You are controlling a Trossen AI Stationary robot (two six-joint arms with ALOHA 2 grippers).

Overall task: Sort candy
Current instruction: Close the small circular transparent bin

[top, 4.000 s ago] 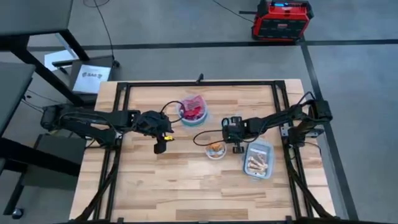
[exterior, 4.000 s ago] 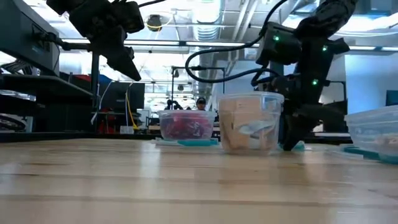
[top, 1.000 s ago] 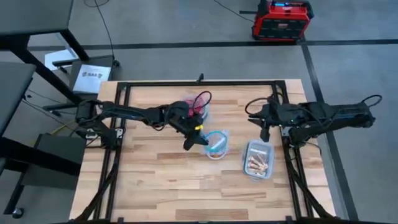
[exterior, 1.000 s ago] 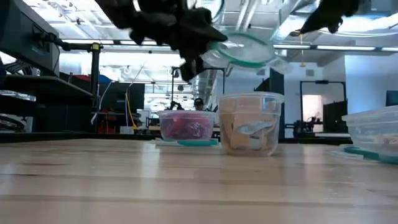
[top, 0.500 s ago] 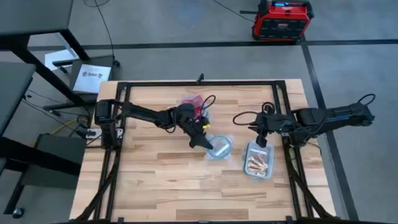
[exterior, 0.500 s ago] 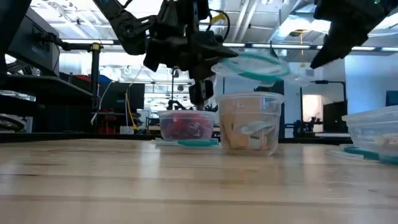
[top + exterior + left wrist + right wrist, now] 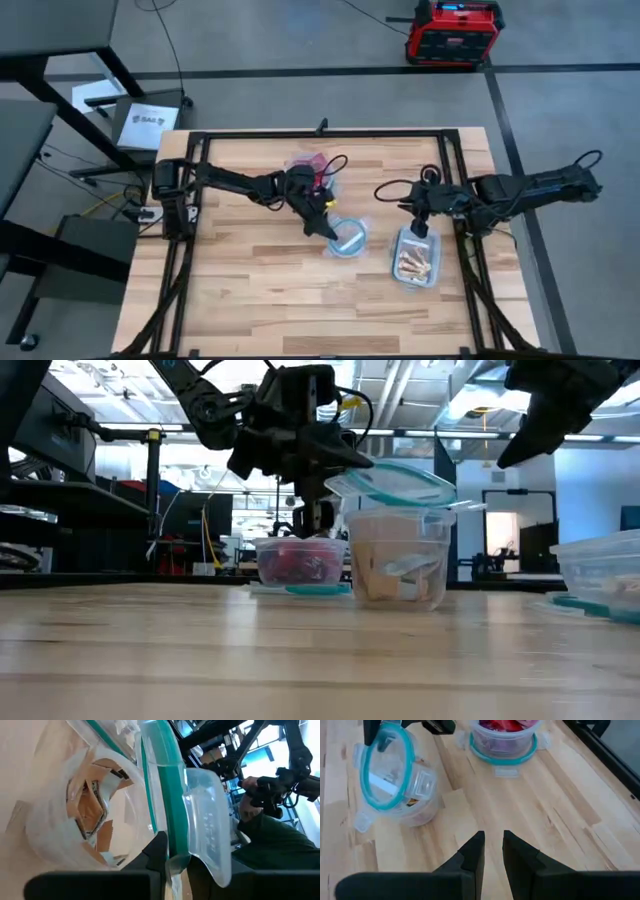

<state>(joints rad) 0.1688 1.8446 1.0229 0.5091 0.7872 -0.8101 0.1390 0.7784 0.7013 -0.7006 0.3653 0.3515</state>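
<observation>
My left gripper is shut on a clear round lid with a teal rim, over the clear bowl that holds orange-brown candy. A second bowl farther back holds red and purple candy. My right gripper hangs over the far end of the clear rectangular tub of orange candy. It is open by a narrow gap with nothing between its fingers. My left gripper pinches the lid's teal rim between its two fingers, on the side toward the table's left. The fingers slant down from the far left. The lid is tilted, raised at the held side, with its opposite edge on the bowl's rim.
The tub stands to the right of the lidded bowl with a narrow strip of table between them. Bare wood lies along the near half of the table. Black frame rails run along both sides.
My left gripper has carried the lid slightly toward the table's left and down. The lid, held clear above the bowl before, now rests tilted on the bowl's rim. My right gripper has stayed over the tub's far end.
</observation>
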